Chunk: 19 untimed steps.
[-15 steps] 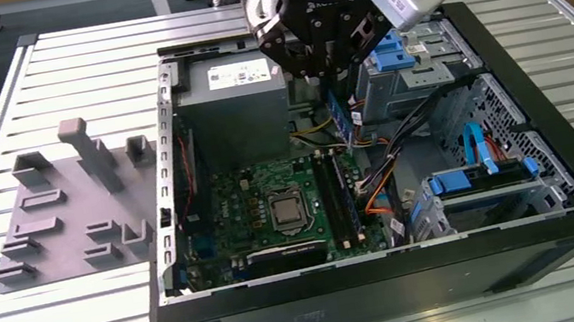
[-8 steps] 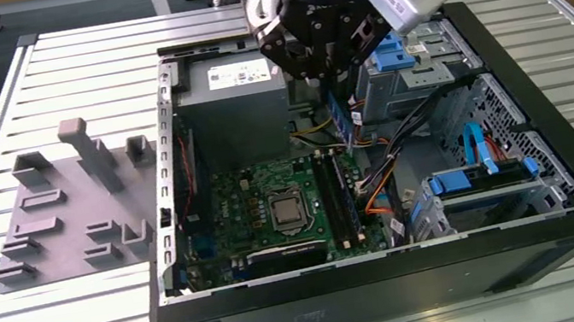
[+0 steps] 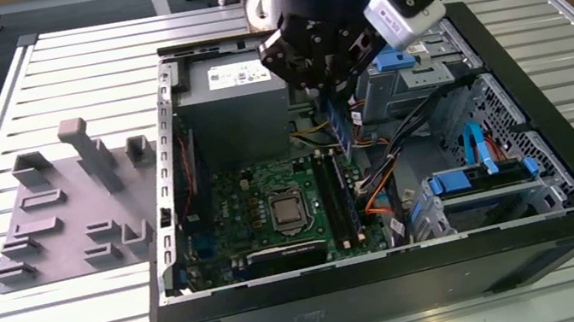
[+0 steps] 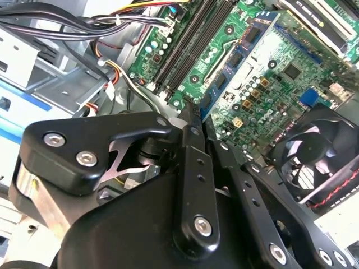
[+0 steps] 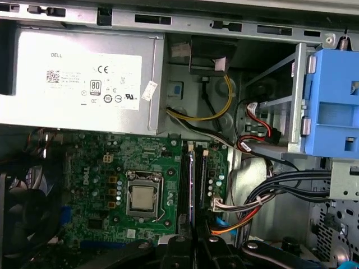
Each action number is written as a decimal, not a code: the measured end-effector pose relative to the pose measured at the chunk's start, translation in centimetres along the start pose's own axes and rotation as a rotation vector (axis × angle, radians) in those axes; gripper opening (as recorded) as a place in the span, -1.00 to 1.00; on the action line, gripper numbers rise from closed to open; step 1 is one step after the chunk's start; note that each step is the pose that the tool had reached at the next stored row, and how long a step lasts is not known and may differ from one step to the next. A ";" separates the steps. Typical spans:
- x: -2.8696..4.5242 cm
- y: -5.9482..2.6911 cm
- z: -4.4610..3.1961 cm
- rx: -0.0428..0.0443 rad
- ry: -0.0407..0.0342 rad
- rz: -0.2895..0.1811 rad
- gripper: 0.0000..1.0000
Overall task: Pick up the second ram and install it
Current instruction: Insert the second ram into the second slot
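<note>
My gripper [image 3: 336,106] hangs inside the open computer case [image 3: 177,230], shut on the second ram [image 3: 345,136], a narrow blue stick pointing down from the fingers. In the first wrist view the second ram [image 5: 192,185] appears edge-on, running along the black memory slots [image 5: 184,185] of the green motherboard [image 5: 112,168], with the gripper [image 5: 193,242] around its upper part. In the second wrist view the black fingers [image 4: 190,145] clamp the second ram [image 4: 235,61], whose blue face with dark chips stretches over the motherboard [image 4: 280,73]. Whether it touches a slot I cannot tell.
A grey plastic tray [image 3: 64,213] with raised blocks lies on the slatted table at the exterior view's left. Inside the case are the power supply [image 5: 78,73], cable bundles [image 5: 269,190], a blue drive bracket [image 5: 336,101], the processor socket [image 5: 140,196] and a fan [image 4: 314,162].
</note>
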<state>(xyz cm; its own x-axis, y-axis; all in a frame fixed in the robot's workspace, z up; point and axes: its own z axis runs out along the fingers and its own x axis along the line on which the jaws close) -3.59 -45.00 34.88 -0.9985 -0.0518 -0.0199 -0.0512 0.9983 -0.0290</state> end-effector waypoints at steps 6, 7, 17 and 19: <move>0.02 0.05 1.08 0.0002 0.0012 0.013 -0.72; 0.02 0.05 1.21 0.0003 0.0020 0.015 -0.72; 0.04 0.10 2.82 0.0002 0.0117 0.015 -0.72; 0.02 0.10 3.18 0.0001 0.0130 0.014 -0.72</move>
<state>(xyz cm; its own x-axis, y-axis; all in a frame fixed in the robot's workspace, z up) -3.55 -44.99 31.70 -0.9993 -0.0370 -0.0073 -0.0368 0.9989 -0.0290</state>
